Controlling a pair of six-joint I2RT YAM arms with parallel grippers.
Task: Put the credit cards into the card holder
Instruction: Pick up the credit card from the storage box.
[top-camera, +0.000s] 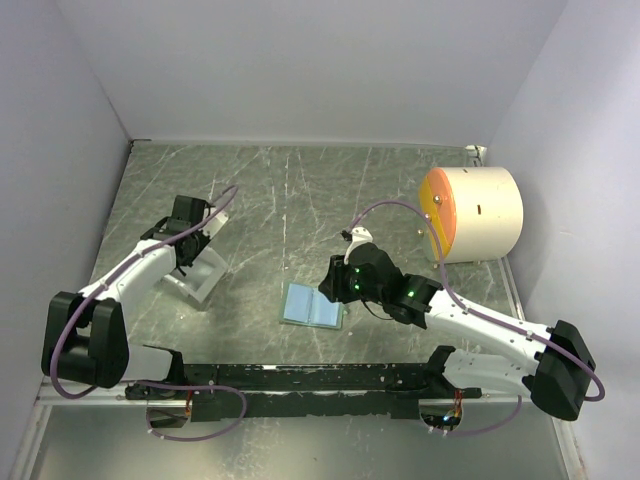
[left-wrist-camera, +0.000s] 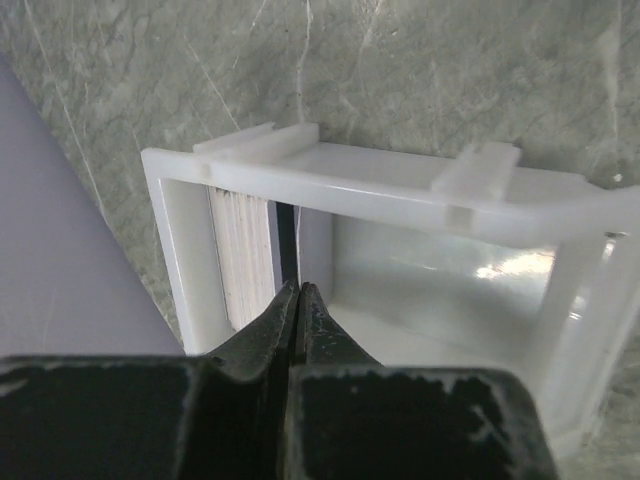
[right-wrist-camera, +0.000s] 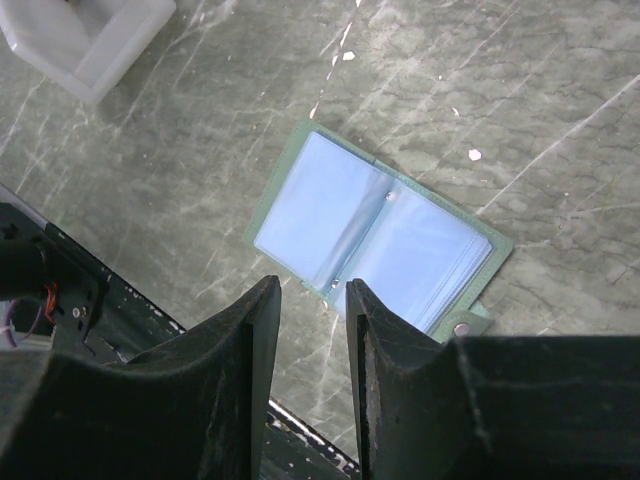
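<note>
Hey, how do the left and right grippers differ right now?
The left gripper has its fingers shut on a dark card standing in the white tray; the right gripper has its fingers apart, holding nothing. The left is down at the tray; the right hovers above the open card holder. Both have black fingers.

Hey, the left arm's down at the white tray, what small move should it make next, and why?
Probably lift the left gripper a little: its jaws look closed on the dark card standing in the white tray, and the card holder lies open.
</note>
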